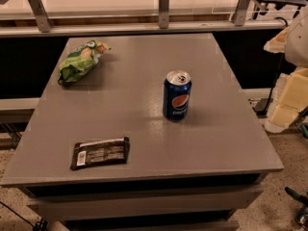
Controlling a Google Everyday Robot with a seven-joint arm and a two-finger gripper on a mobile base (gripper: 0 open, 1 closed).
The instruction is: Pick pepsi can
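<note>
The pepsi can (177,95) is dark blue with a silver top and the round red-white-blue logo. It stands upright a little right of the middle of the grey table (144,134). My arm's pale links (288,93) show at the right edge, beyond the table's right side. A pale part at the right edge looks like my gripper (298,202). It sits above table height, well apart from the can and holding nothing that I can see.
A green snack bag (79,61) lies at the table's back left. A flat dark wrapper with a barcode (100,153) lies at the front left. A counter with metal posts (163,6) runs behind the table. Speckled floor surrounds the table.
</note>
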